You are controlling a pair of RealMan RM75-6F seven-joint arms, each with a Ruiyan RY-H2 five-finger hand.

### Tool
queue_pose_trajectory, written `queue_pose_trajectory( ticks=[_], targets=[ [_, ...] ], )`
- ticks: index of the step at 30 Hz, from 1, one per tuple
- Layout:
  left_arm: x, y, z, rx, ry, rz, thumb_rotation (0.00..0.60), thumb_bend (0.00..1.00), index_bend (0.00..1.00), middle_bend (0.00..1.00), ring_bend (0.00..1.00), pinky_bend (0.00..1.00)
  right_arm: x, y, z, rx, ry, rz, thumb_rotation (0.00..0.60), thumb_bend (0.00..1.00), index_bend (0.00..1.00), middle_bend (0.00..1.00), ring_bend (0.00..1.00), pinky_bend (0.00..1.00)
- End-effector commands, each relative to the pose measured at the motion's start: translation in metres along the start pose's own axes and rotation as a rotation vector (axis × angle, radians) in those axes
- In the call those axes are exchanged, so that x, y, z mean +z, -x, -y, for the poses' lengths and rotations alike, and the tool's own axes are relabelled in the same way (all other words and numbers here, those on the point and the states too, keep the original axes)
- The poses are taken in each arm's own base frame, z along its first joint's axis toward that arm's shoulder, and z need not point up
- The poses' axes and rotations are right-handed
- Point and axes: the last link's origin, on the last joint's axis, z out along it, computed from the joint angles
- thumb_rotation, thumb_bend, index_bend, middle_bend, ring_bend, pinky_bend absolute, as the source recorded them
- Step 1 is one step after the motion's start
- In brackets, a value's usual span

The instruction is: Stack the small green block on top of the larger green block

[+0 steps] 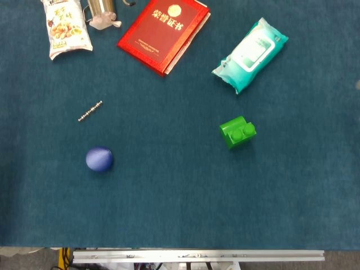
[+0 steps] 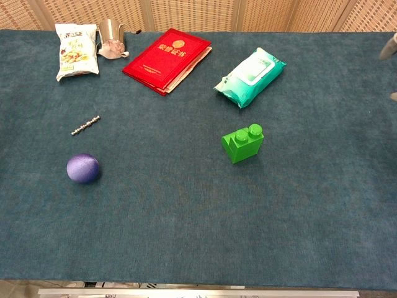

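Note:
A bright green block shape (image 1: 238,133) stands alone on the blue cloth, right of centre. In the chest view this green shape (image 2: 242,144) shows two studs on a raised right part and a lower step on its left. I cannot tell where one green block ends and the other begins. Nothing touches it. Only a grey sliver of my right hand (image 2: 389,46) shows at the far right edge of the chest view, well away from the green blocks; its fingers are cut off. My left hand shows in neither view.
A teal wipes pack (image 1: 250,54) lies behind the green blocks. A red booklet (image 1: 163,32), a snack bag (image 1: 67,28) and a metal cup (image 1: 101,8) line the far edge. A small bead chain (image 1: 90,111) and a blue ball (image 1: 99,159) lie to the left.

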Motion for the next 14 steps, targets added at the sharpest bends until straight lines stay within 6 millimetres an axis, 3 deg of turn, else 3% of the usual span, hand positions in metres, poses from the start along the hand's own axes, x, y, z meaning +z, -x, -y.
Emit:
queue_pose_trajectory(
  ticks=[1, 8, 14],
  targets=[
    [0.001, 0.000, -0.002, 0.002, 0.008, -0.002, 0.600, 0.22, 0.05, 0.12, 0.11, 0.11, -0.020, 0.001, -0.016, -0.014, 0.045, -0.010, 0.600, 0.15, 0.39, 0.38, 0.28, 0.37],
    [0.003, 0.001, -0.009, 0.016, 0.027, -0.001, 0.600, 0.22, 0.05, 0.12, 0.11, 0.11, -0.053, 0.007, -0.036, 0.034, 0.148, -0.027, 0.600, 0.15, 0.40, 0.38, 0.28, 0.37],
    [0.006, 0.002, -0.012, 0.019, 0.035, 0.005, 0.600, 0.22, 0.05, 0.12, 0.11, 0.11, -0.061, 0.006, -0.039, 0.054, 0.164, -0.047, 0.600, 0.15, 0.41, 0.38, 0.28, 0.37]
  ],
)
